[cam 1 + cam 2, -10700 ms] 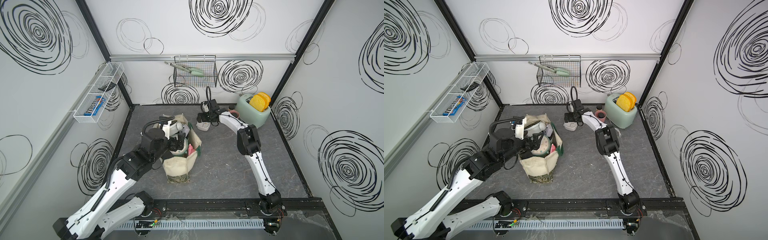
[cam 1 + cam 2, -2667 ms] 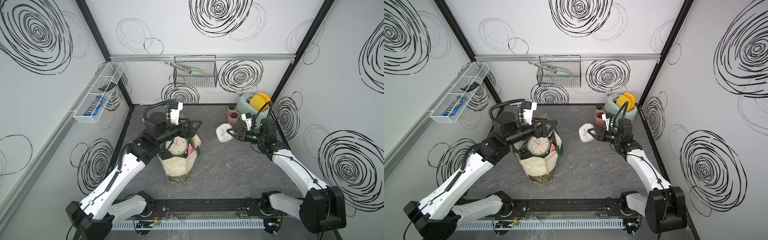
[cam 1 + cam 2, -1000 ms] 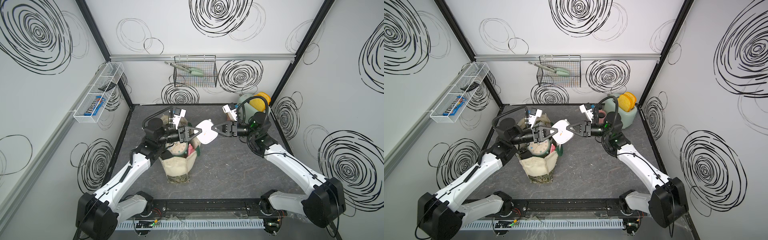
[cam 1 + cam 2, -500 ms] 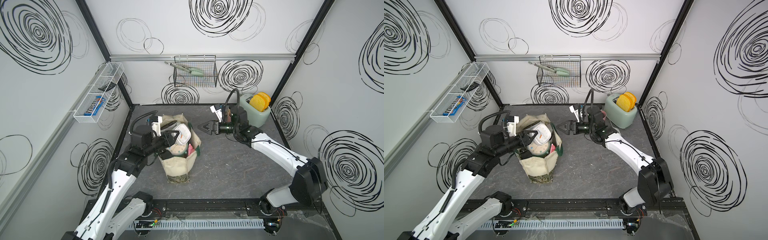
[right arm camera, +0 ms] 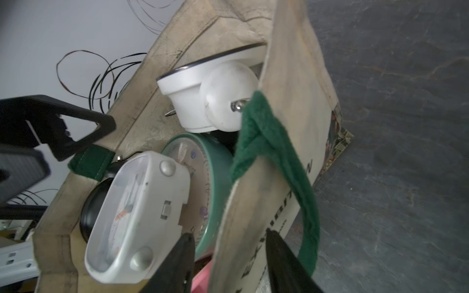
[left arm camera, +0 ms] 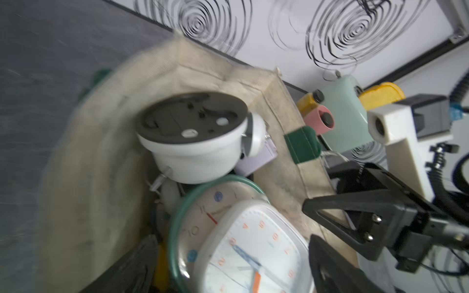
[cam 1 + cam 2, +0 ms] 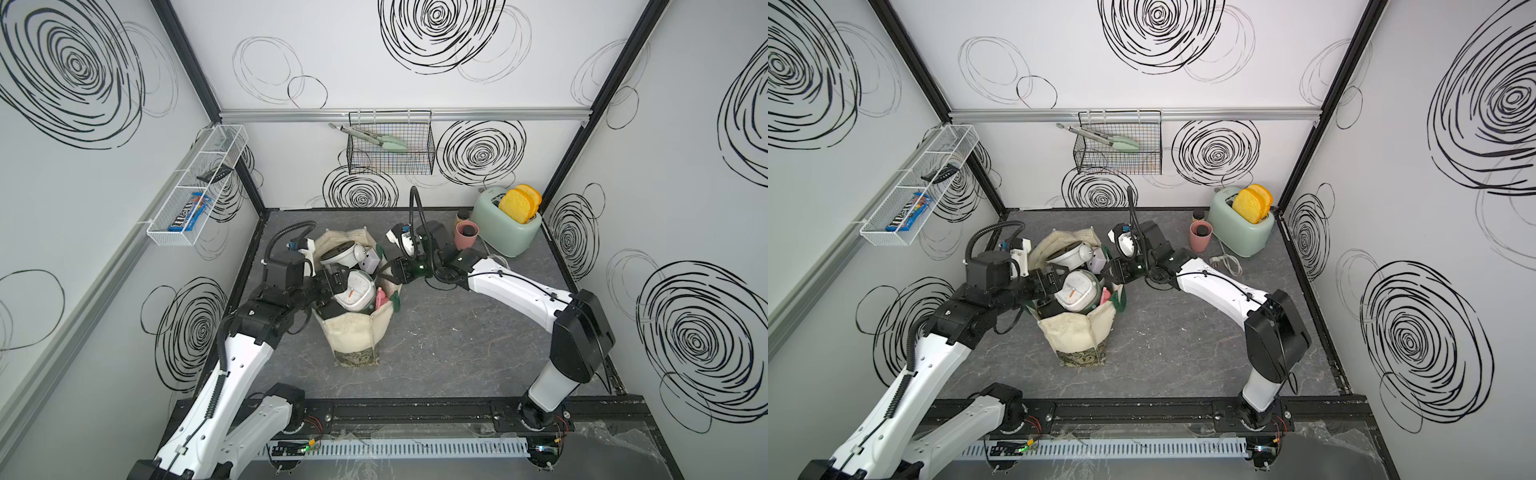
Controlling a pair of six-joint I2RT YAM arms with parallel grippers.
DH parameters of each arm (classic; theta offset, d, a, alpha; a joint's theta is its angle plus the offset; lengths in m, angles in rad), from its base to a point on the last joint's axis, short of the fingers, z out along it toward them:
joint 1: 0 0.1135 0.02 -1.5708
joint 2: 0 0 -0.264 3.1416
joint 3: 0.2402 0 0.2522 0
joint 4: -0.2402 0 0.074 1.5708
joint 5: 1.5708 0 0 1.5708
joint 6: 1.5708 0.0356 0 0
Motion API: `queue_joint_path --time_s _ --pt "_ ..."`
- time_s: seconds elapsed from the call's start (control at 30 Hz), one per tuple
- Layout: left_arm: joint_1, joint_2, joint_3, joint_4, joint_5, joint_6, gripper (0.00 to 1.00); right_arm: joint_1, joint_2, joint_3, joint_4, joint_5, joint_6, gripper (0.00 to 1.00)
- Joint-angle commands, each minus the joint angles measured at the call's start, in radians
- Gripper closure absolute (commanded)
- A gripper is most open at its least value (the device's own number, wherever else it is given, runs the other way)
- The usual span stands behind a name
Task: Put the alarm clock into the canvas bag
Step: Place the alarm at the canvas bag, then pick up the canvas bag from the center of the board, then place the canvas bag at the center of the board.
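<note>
The alarm clock [image 7: 355, 291] [image 7: 1077, 293], white and square with orange numerals, lies tilted on top of other clocks inside the cream canvas bag [image 7: 357, 332] [image 7: 1075, 328]. My left gripper [image 7: 338, 295] [image 6: 232, 237] reaches in from the left and is open, its fingers standing wide on either side of the clock [image 6: 253, 253]. My right gripper [image 7: 384, 272] [image 5: 229, 233] is open astride the bag's right wall [image 5: 304, 76] by the green handle [image 5: 274, 152]. One finger is inside beside the clock [image 5: 137, 215], the other outside.
The bag also holds a white round clock [image 7: 338, 255] lying face down and a teal round clock [image 6: 193, 210]. A pink cup [image 7: 466, 235] and a mint toaster [image 7: 505, 232] stand at the back right. A wire basket [image 7: 390, 153] hangs on the back wall.
A second ago both grippers held the clock in the air. My left gripper then lowered it into the bag and opened. My right gripper let go and moved to the bag's rim.
</note>
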State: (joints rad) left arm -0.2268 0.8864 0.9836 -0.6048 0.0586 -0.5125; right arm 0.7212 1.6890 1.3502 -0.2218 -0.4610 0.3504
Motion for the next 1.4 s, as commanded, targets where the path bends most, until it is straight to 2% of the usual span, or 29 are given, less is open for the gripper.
queue_joint_path --time_s 0.0,0.07,0.17,0.3,0.33,0.4,0.43,0.47,0.53,0.6,0.63,0.77,0.83,0.9,1.1,1.37 --pt "0.017 -0.025 0.038 -0.069 -0.313 0.058 0.04 -0.002 0.0 0.026 -0.028 0.011 -0.027 0.71" --pt "0.031 -0.026 0.001 -0.054 -0.379 0.041 0.04 -0.003 0.0 0.018 -0.019 0.006 -0.023 0.81" --pt "0.059 -0.021 -0.058 -0.017 -0.402 0.022 0.04 -0.006 -0.003 0.004 -0.003 -0.006 -0.007 0.83" --pt "0.119 0.001 -0.113 0.033 -0.314 0.018 0.0 -0.01 -0.012 -0.012 0.009 -0.019 0.001 0.85" --pt "0.127 0.006 -0.126 0.046 -0.292 0.016 0.04 -0.013 -0.015 -0.015 0.012 -0.019 0.002 0.86" --pt "0.14 0.019 -0.148 0.062 -0.274 0.005 0.22 -0.021 -0.02 -0.021 0.016 -0.026 0.006 0.9" --pt "0.149 0.025 -0.157 0.075 -0.243 0.002 0.42 -0.028 -0.024 -0.022 0.016 -0.03 0.012 0.94" --pt "0.158 0.033 -0.165 0.102 -0.185 0.002 0.57 -0.042 -0.028 -0.025 0.018 -0.04 0.026 0.99" --pt "0.159 0.042 -0.165 0.17 -0.023 0.021 0.75 -0.068 -0.049 -0.041 0.054 -0.098 0.049 1.0" --pt "0.122 0.055 -0.131 0.242 0.119 0.013 0.97 -0.08 -0.091 -0.05 0.102 -0.132 0.058 1.0" --pt "0.078 0.065 -0.087 0.259 0.141 0.003 1.0 -0.079 -0.117 -0.042 0.113 -0.124 0.055 1.0" --pt "-0.163 0.121 0.135 0.268 0.036 0.004 1.0 -0.114 -0.203 0.029 0.104 -0.131 0.077 1.0" --pt "-0.22 0.167 0.23 0.243 -0.006 -0.001 1.0 -0.153 -0.239 0.045 0.074 -0.116 0.076 1.0" --pt "-0.235 0.209 0.26 0.244 -0.019 -0.011 1.0 -0.202 -0.264 0.041 0.05 -0.124 0.073 1.0" --pt "-0.237 0.283 0.191 0.347 0.04 -0.044 1.0 -0.337 -0.333 -0.094 0.047 -0.159 0.087 1.0" --pt "-0.243 0.308 0.053 0.468 0.114 -0.087 1.0 -0.39 -0.374 -0.232 0.095 -0.169 0.085 1.0"
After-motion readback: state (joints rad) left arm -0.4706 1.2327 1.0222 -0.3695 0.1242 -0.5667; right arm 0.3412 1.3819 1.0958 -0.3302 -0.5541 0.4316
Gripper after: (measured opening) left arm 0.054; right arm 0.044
